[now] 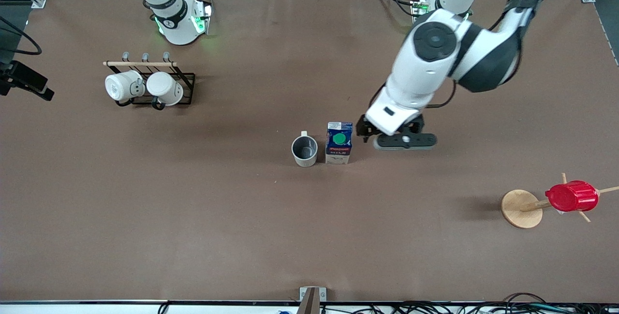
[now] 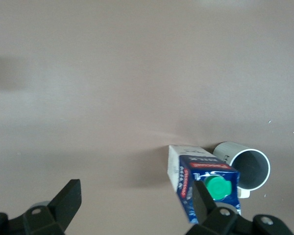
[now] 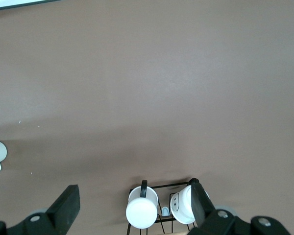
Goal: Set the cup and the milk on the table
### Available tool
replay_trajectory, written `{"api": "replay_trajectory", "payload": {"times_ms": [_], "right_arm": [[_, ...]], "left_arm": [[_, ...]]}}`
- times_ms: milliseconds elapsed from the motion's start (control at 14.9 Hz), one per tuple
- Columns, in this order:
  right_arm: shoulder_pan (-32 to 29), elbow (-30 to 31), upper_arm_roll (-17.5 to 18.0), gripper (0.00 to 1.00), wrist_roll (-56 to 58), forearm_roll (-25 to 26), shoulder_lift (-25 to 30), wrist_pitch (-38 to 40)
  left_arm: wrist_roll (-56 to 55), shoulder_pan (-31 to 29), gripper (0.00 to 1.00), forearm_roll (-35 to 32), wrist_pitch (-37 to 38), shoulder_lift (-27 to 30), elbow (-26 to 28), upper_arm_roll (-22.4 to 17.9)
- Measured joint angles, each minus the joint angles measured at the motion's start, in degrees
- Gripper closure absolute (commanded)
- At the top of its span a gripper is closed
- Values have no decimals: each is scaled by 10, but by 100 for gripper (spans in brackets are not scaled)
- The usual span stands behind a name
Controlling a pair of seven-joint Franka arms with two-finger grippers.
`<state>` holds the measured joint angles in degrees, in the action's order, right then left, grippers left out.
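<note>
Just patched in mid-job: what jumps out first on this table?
At the middle of the table the milk carton and the grey cup stand upright side by side, the cup toward the right arm's end. The left claw hangs open just beside the milk, holding nothing. A red ribbed cup hangs on a wooden stand at the left arm's end, near the front camera.

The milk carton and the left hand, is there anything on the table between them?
No. In the front view only bare table separates the milk carton from the open left hand beside it.
</note>
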<state>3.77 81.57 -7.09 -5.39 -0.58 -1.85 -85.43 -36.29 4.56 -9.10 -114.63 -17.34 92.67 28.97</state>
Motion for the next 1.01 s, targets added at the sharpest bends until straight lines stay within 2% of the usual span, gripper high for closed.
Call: {"api": "replay_trajectory", "payload": {"times_ms": [536, 670, 1006], "right_arm": [[0, 0, 0, 0, 9, 0, 0, -11], [0, 0, 1, 0, 10, 0, 0, -11], [0, 0, 2, 0, 10, 0, 0, -11]], "left_arm": [[117, -67, 0, 76, 93, 88, 2, -9], [155, -63, 0, 95, 102, 108, 3, -43], [287, -32, 0, 133, 140, 145, 4, -169]]}}
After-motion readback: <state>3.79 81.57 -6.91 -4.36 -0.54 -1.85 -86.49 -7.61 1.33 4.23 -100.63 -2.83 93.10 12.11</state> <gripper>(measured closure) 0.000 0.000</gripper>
